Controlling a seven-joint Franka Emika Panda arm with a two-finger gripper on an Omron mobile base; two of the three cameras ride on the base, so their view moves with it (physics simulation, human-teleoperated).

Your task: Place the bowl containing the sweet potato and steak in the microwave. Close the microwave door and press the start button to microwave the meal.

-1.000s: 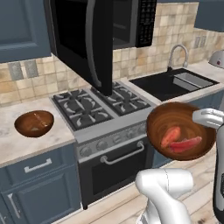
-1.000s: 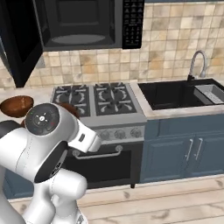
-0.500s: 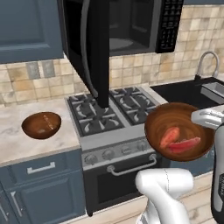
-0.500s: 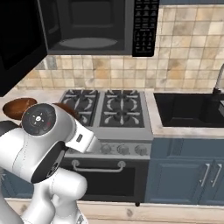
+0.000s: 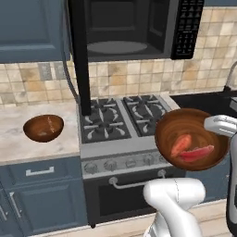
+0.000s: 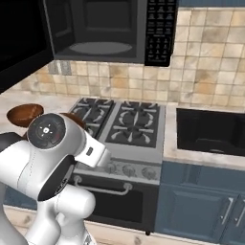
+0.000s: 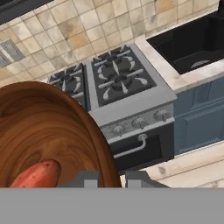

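You've got the round dark reddish-brown wooden bowl held up in the air in front of the stove, tilted so its opening faces the left base camera. The tool pinches the bowl's rim. Inside, the stubby orange sweet potato and flat red-pink steak strip both run diagonally, upper right to lower left. The black microwave hangs above, its tall black door swung open. A second wooden bowl sits on the countertop.
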